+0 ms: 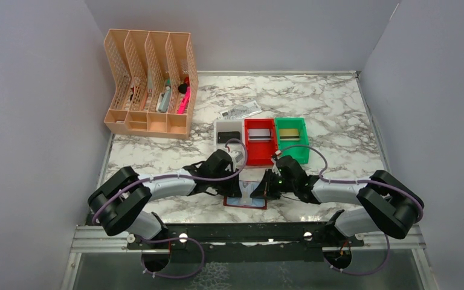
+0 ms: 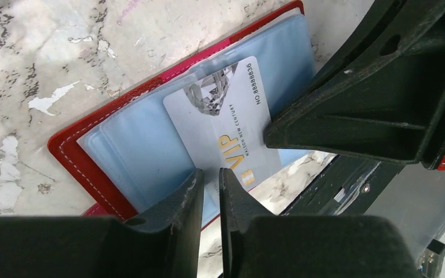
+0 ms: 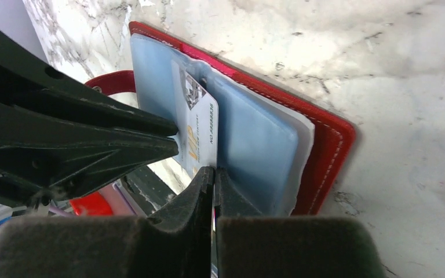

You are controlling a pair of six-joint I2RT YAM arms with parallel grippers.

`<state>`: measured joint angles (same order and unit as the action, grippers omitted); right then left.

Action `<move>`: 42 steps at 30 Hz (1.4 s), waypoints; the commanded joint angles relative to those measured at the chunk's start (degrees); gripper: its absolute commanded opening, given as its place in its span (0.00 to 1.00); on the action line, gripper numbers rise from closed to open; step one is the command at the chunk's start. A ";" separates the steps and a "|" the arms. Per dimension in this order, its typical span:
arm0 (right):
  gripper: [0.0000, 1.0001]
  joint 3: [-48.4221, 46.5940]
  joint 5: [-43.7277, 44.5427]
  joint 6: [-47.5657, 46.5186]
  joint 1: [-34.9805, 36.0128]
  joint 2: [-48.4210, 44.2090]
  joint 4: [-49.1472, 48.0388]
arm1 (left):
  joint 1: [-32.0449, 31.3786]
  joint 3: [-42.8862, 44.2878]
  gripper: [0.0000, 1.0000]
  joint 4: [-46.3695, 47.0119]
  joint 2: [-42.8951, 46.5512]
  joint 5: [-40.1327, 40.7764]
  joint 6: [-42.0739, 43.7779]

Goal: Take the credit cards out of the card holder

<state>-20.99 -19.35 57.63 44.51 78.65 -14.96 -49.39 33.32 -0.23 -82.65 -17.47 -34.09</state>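
Far left on the marble table (image 1: 338,109) stands a peach file rack (image 1: 151,84). To its right lies a white printed tag (image 1: 240,110). Nearer than the tag is a row of three bins: a grey bin (image 1: 218,129) holding a black card (image 1: 229,136), a red bin (image 1: 247,148) holding a silver card (image 1: 260,134), and a green bin (image 1: 304,142) holding a gold card (image 1: 289,134).

The card holder (image 2: 69,150) lies open and flat at the near centre edge, between the two arms, blue sleeves upward. The left gripper (image 2: 210,185) reaches in from the left. Its fingers are drawn nearly together, with a blue sleeve in the narrow gap between them. A pale VIP card (image 2: 232,127) sticks partly out of its sleeve toward the right. The right gripper (image 3: 213,176), coming from the right, has its fingers pressed together on the right long edge of this card.
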 commanded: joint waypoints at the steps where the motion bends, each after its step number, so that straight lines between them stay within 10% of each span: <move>1: 0.10 3.03 -0.71 3.31 -0.30 -0.06 -6.03 | -1.45 -1.81 0.19 -1.15 -2.09 3.36 -0.54; 12: 0.26 6.30 -0.81 7.80 -0.39 1.57 -16.62 | -1.49 -3.22 0.18 -2.12 -0.39 4.21 -0.50; 34: 0.03 6.87 -2.58 9.43 -0.42 5.85 -21.88 | -1.49 -2.62 0.17 -2.64 0.74 5.07 -0.50; 42: 0.01 3.78 4.68 3.31 -0.48 -2.38 -4.57 | -1.45 -1.93 0.17 -5.18 2.29 7.36 0.64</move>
<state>-15.25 -20.12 65.04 44.03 80.20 -30.28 -50.50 32.12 0.73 -81.47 -14.46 -35.09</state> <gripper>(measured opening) 0.018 0.171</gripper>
